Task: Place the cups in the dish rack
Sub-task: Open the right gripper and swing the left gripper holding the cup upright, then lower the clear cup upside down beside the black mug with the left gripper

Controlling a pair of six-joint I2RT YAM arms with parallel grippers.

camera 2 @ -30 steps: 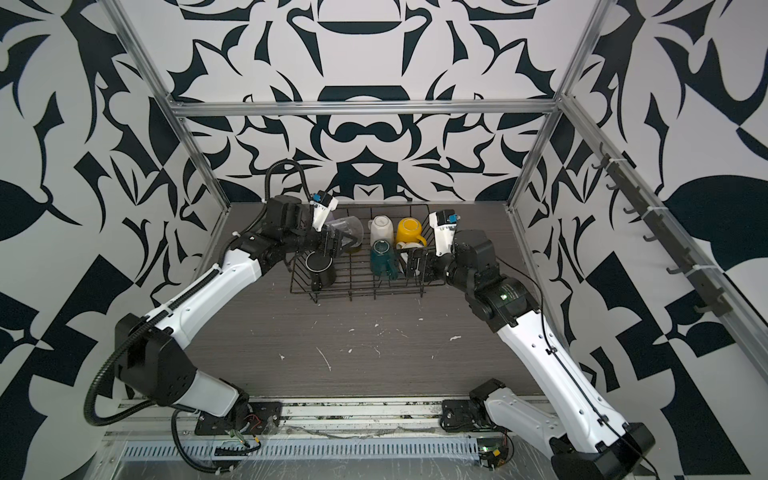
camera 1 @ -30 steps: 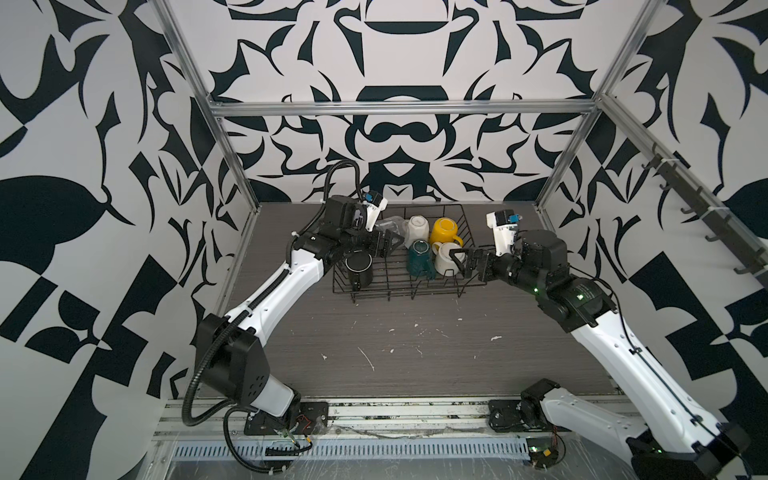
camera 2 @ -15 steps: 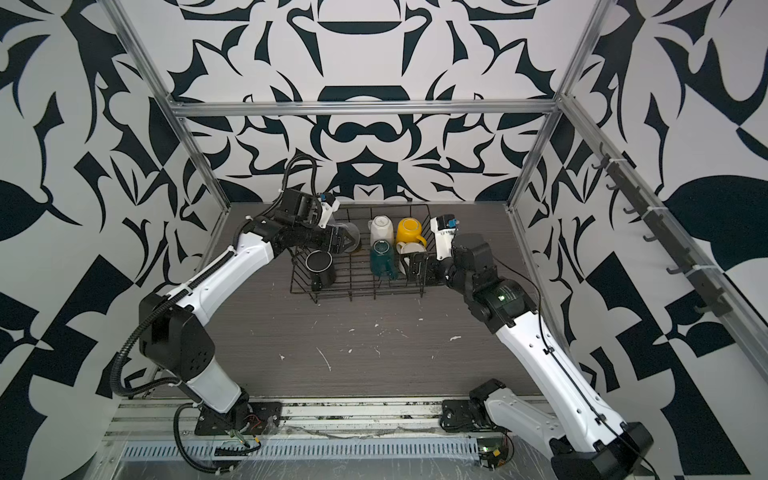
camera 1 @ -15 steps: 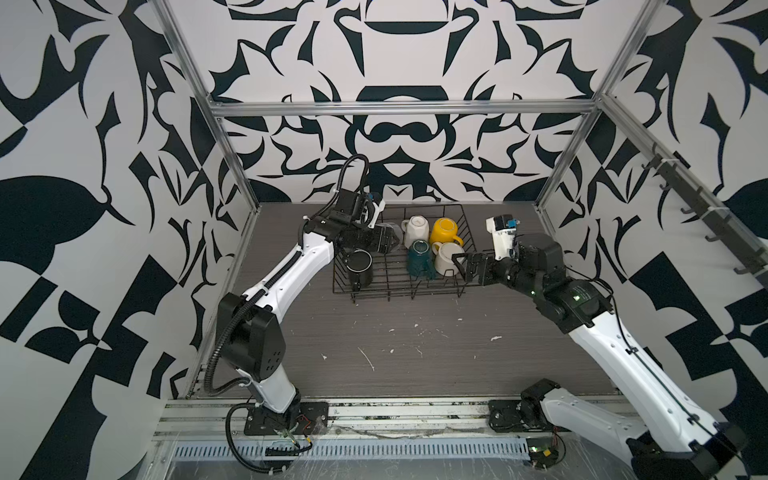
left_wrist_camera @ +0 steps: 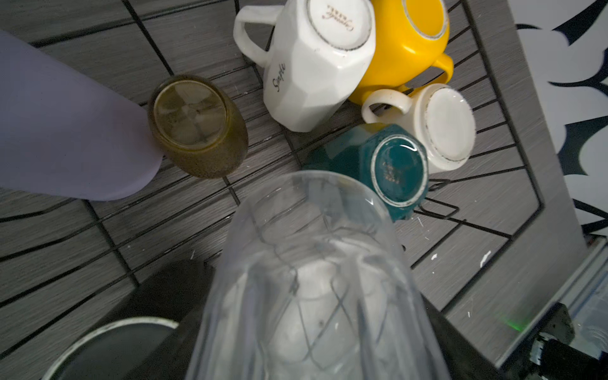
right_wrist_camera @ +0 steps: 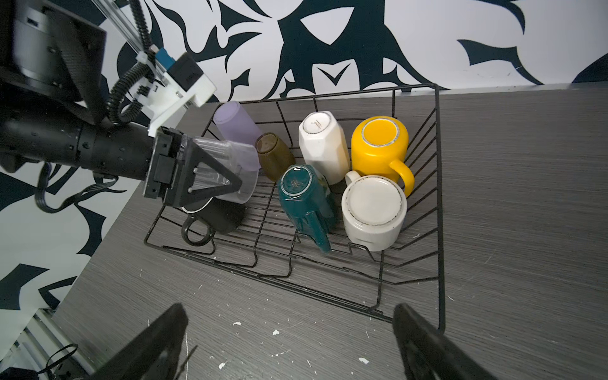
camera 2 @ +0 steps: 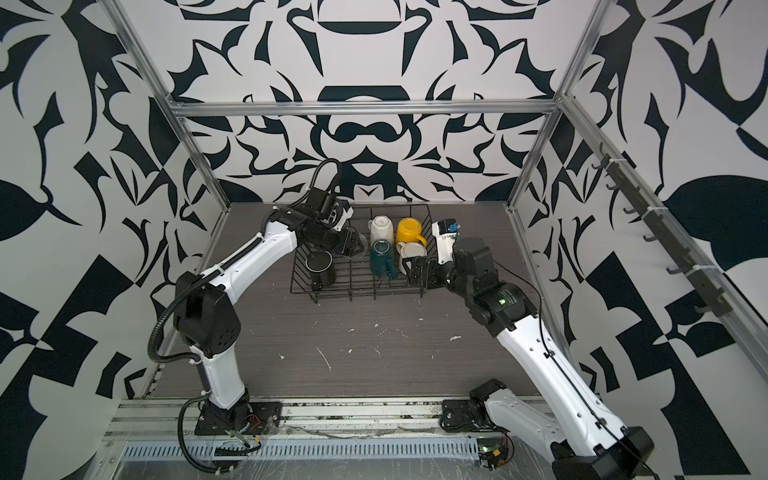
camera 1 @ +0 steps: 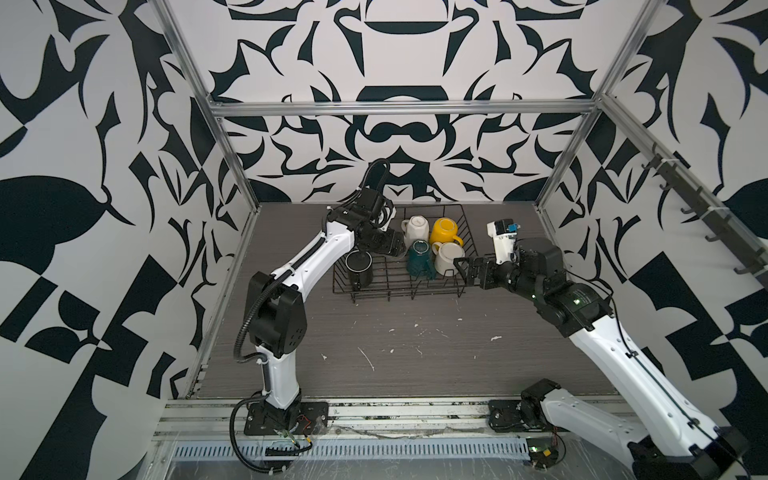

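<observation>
Left claw (right_wrist_camera: 232, 172) grips clear glass (right_wrist_camera: 238, 154) over black mug (right_wrist_camera: 227, 214), apparently apart.

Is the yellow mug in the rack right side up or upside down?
Upside down: the yellow mug shows its ringed base on top, its mouth down in the wire rack.

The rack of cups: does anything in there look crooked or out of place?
Two things. The black mug sits mouth up while the yellow mug and others rest bottom up, and the teal mug leans over instead of standing straight. White flecks also litter the table. Nothing looks broken or spilled.
</observation>
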